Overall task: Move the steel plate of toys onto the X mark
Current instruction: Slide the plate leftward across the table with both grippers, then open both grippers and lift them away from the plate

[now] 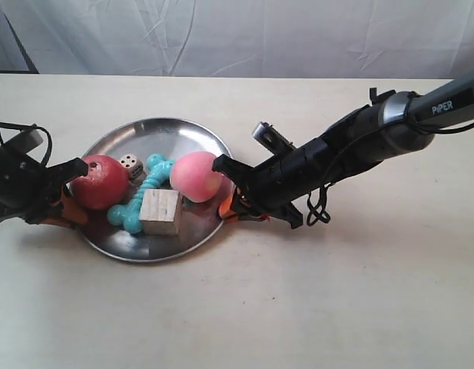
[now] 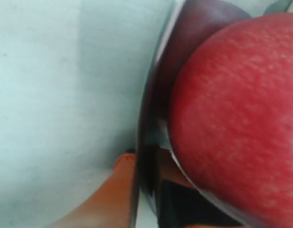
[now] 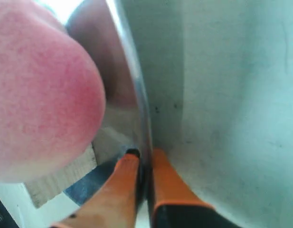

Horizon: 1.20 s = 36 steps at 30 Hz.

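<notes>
The steel plate [image 1: 167, 134] holds the red fruit [image 1: 100, 182], pink peach [image 1: 195, 176], turquoise dumbbell [image 1: 141, 198], wooden cube [image 1: 161, 212] and white die [image 1: 130, 164]. My left gripper [image 1: 67, 204] is slightly open around the plate's rim beside the red fruit. In the left wrist view, that gripper [image 2: 144, 175] straddles the rim [image 2: 148, 118] close to the red fruit [image 2: 236, 123]. My right gripper [image 1: 230, 204] is shut on the opposite rim by the peach. Its wrist view shows the gripper [image 3: 144, 159] clamping the rim [image 3: 132, 104] next to the peach [image 3: 42, 95]. The X mark is out of view.
The pale tabletop [image 1: 336, 292] stretches around the plate. A white cloth backdrop [image 1: 237, 34] hangs behind the table's far edge. The right arm [image 1: 359, 142] reaches in from the exterior view's right, with a loose black cable [image 1: 321, 204] under it.
</notes>
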### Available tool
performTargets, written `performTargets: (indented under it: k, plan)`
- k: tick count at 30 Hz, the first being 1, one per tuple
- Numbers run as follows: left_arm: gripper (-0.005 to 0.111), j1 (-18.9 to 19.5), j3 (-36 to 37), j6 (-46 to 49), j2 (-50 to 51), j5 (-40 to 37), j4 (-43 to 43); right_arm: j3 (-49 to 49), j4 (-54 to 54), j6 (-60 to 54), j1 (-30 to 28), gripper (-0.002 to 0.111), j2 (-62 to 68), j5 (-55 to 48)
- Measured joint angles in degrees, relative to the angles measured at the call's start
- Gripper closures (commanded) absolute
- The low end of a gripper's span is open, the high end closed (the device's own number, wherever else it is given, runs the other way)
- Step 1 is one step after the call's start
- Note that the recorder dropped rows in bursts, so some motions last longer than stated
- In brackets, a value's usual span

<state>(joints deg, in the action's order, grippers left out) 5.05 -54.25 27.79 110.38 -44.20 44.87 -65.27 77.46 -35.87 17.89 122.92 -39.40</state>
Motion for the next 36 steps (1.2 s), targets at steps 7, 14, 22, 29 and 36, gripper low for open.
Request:
performTargets:
  k: [7,14,22,29,36]
  plan:
    - [0.107,0.00,0.00,0.10,0.00,0.69,-0.42,-0.21,2.52,0.36,0.00,0.109,1.73,0.23]
    - [0.107,0.00,0.00,0.12,-0.45,1.98,-1.28,-1.49,2.06,0.48,0.00,0.098,1.98,0.73]
    - [0.085,0.00,0.00,2.58,-0.45,7.03,-3.55,-2.59,-0.10,-0.80,0.13,0.068,1.98,0.76]
    - [0.072,0.00,0.00,3.91,-0.69,7.21,-4.89,-2.72,-0.74,-1.06,0.13,0.068,1.90,0.48]
    - [0.072,0.00,0.00,3.91,-1.65,6.89,-6.68,-2.77,-5.92,-1.06,0.13,0.068,0.35,1.41]
